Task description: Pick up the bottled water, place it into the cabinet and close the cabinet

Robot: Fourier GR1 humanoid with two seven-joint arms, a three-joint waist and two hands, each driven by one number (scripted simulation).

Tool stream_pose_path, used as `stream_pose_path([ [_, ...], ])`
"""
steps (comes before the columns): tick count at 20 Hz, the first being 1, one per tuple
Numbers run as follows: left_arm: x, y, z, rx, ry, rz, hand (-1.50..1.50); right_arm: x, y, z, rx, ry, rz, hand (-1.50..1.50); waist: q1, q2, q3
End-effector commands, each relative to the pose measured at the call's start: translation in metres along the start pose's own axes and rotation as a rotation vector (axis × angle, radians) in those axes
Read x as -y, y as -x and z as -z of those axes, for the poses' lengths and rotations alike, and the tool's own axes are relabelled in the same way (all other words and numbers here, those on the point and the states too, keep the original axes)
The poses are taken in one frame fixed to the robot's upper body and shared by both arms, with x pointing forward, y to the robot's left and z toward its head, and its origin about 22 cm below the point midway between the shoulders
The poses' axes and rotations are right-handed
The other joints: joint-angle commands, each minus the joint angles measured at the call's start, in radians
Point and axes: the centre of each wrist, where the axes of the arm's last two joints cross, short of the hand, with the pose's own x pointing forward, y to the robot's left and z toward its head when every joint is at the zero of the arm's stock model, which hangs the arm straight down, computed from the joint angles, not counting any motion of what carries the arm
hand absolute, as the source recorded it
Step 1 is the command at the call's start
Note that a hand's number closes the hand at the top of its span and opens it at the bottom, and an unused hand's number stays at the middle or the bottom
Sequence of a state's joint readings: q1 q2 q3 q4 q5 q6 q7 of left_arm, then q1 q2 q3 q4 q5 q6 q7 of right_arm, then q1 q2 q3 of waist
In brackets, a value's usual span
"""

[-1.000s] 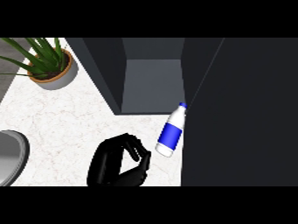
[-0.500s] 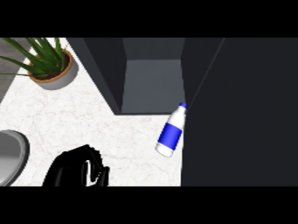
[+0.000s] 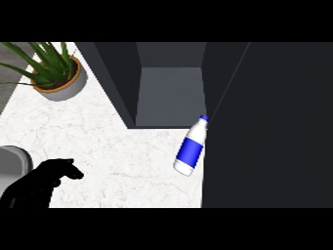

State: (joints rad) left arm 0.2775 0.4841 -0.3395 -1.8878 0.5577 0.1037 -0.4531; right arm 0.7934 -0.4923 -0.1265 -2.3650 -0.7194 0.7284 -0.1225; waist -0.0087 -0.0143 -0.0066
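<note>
The bottled water (image 3: 190, 149) stands just before the cabinet (image 3: 169, 93) (standing open, presumably for loading), the left hand (image 3: 43, 184) well away, curled, empty.

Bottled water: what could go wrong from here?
1. The bottled water stands upright right beside the open cabinet door; a nudge could tip it or wedge it against the door.
2. The left hand is apart from it at the lower left, so a long reach could arrive misaligned.
3. Closing the door now would likely sweep the bottled water aside.
</note>
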Motion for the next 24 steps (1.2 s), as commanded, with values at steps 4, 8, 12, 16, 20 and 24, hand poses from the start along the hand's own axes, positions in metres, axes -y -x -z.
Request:
stream_pose_path([
  [4,-0.036,-0.028,-0.011,0.03,-0.046,0.047,-1.5,-0.049,-0.049,0.031,0.002,-0.213,-0.185,1.5,-0.001,-0.004,-0.003],
  [8,-0.048,-0.043,-0.018,0.012,-0.05,0.048,-1.5,-0.048,-0.046,0.041,-0.012,-0.284,-0.191,1.5,0.022,-0.013,-0.008],
  [12,-0.054,-0.05,-0.021,0.004,-0.045,0.027,-1.5,-0.052,-0.043,0.052,0.01,-0.335,-0.175,1.5,0.025,-0.009,-0.009],
  [16,-0.068,-0.06,-0.023,0.012,-0.052,0.042,-1.5,-0.052,-0.037,0.063,0.002,-0.396,-0.178,1.5,0.033,-0.016,-0.012],
  [20,-0.072,-0.065,-0.025,-0.003,-0.043,0.027,-1.5,-0.051,-0.035,0.076,-0.024,-0.458,-0.212,1.5,0.043,-0.015,-0.016],
  [24,-0.084,-0.072,-0.032,-0.016,-0.056,0.041,-1.5,-0.054,-0.029,0.086,-0.014,-0.44,-0.168,1.5,0.041,-0.022,-0.017],
])
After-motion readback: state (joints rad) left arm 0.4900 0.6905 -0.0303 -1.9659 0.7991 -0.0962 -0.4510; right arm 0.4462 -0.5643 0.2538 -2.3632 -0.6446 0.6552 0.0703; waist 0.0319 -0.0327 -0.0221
